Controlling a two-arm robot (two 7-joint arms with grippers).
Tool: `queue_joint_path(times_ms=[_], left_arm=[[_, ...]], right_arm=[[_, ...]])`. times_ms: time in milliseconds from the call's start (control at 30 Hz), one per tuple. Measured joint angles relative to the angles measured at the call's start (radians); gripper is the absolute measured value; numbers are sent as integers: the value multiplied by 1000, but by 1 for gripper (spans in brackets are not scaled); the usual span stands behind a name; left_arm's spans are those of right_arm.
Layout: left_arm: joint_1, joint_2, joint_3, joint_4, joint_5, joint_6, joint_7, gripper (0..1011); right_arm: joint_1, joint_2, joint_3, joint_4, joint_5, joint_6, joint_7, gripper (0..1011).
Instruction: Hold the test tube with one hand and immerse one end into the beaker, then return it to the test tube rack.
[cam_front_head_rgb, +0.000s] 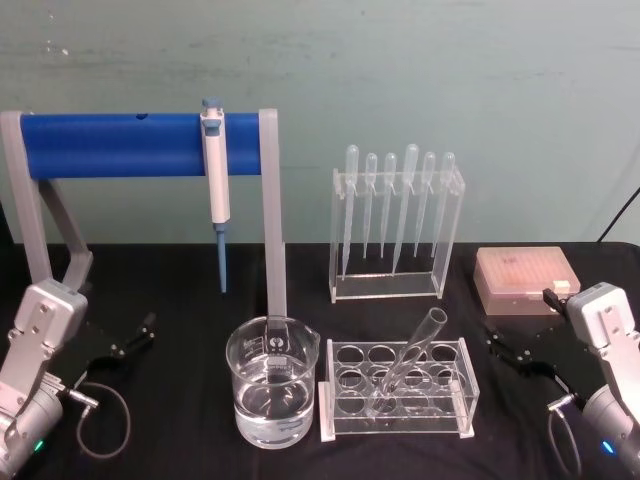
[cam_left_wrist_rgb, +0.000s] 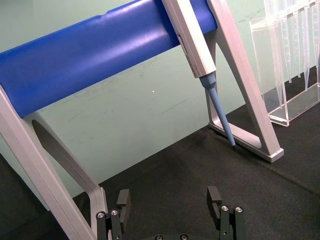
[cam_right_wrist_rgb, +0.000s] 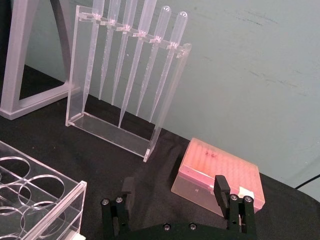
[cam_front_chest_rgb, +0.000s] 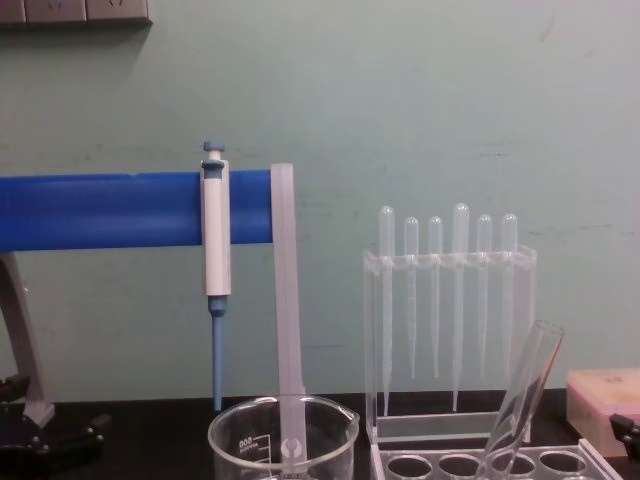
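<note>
Tube (cam_front_head_rgb: 409, 358) aslant in rack (cam_front_head_rgb: 400, 431), beside beaker (cam_front_head_rgb: 272, 400). Left gripper (cam_left_wrist_rgb: 169, 196) and right gripper (cam_right_wrist_rgb: 174, 185) parked low, spread wide, empty.

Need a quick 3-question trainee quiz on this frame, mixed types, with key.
1. Fill in: the left gripper and the right gripper each hold nothing, and their fingers are ____.
2. True or false: the beaker has clear liquid in it.
3. The test tube is:
A. held in the left gripper
B. leaning in the test tube rack
C. standing in the beaker

Key: 1 open; 2 true; 3 B.
</note>
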Motion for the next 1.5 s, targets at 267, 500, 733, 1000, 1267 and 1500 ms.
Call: queue_joint_path(times_ms=[267,500,733,1000,1267,1500], left_arm=[[0,0,0,0,0,0,0,1000],[0,0,0,0,0,0,0,1000],[0,0,0,0,0,0,0,1000],[0,0,0,0,0,0,0,1000],[0,0,0,0,0,0,0,1000],[0,0,0,0,0,0,0,1000]], right_arm=[[0,0,0,0,0,0,0,1003],[0,0,0,0,0,0,0,1003],[0,0,0,0,0,0,0,1003],[0,0,0,0,0,0,0,1003],[-8,2,7,-10,-3,-1,-1,1003],[-113,71,55,-163,-17,20,-12,1003]])
